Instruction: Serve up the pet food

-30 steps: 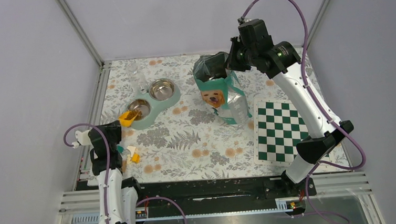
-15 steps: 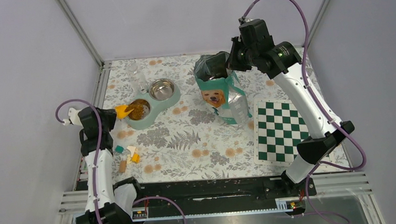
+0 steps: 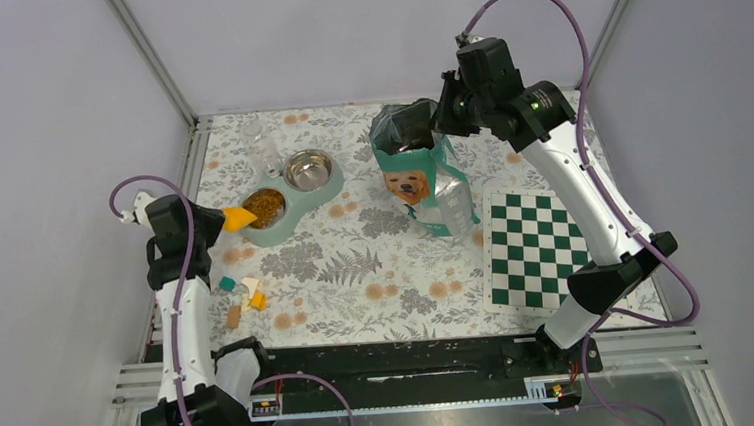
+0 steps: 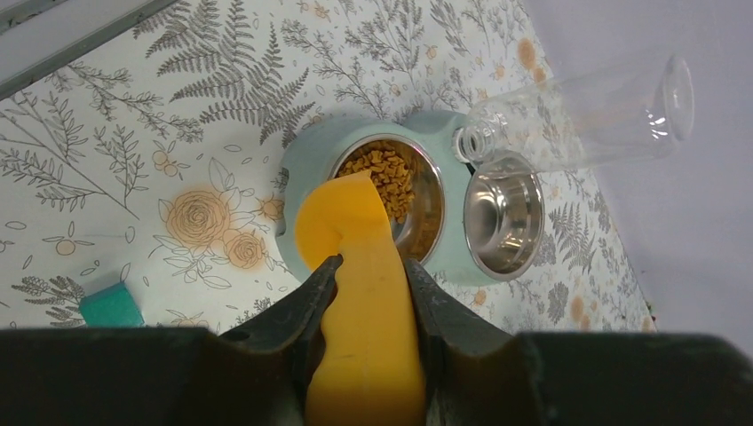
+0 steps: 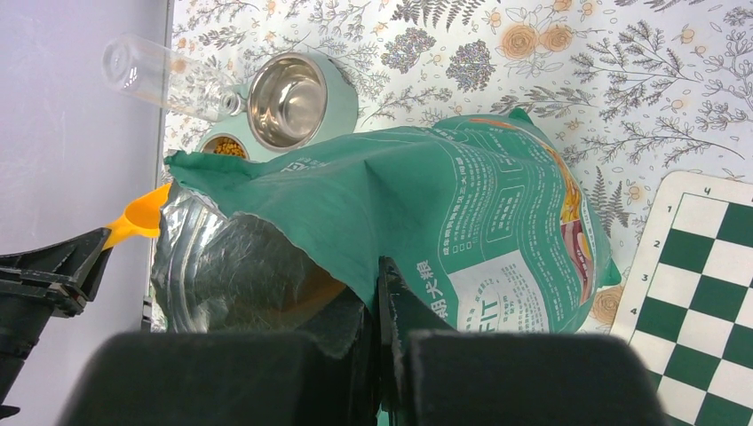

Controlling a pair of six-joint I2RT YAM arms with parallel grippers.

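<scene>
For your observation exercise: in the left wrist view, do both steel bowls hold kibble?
No: only the bowl beside the orange scoop holds kibble; the other bowl shows bare steel.

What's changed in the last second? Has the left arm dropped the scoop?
No. The left pincer rose and moved farther from its base, uncovering the coloured blocks. Its orange scoop stayed at the rim of the feeder holding the kibble. It stays clamped on the scoop; the right pincer stays shut on the food bag. Bottle and chessboard unmoved.
</scene>
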